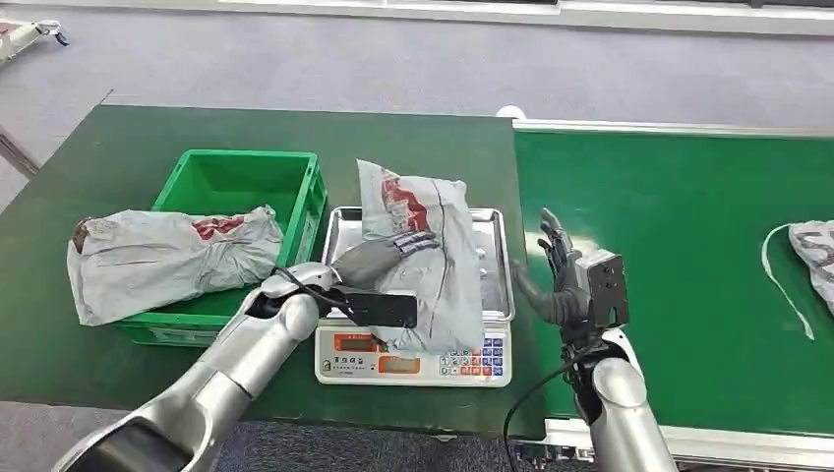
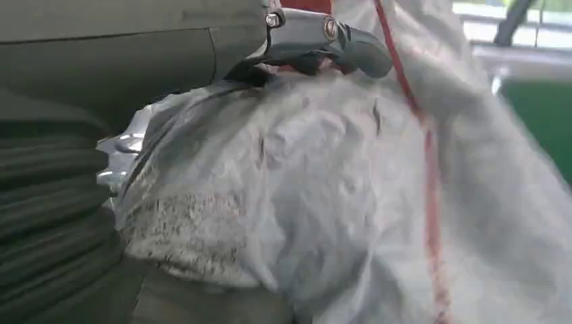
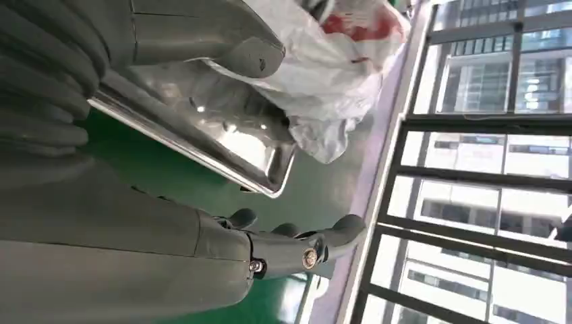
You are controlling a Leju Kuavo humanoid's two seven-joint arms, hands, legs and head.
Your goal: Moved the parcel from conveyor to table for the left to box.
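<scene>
While the grey parcel (image 1: 423, 256) lies across the steel tray (image 1: 339, 231) of the weighing scale (image 1: 413, 359), one end propped up and the other drooping over the scale's front edge, my left hand (image 1: 379, 261) is on it, fingers wrapped over its crumpled plastic in a grip. The left wrist view has that plastic pressed right against my palm. My right hand (image 1: 556, 270) stands just beside the tray's right edge, fingers spread apart, holding nothing. Left of the scale sits a green crate (image 1: 246, 187) with another grey bag (image 1: 167, 256) draped over its left wall. Far right, a third bag (image 1: 811, 251) lies on the green conveyor (image 1: 679, 256).
</scene>
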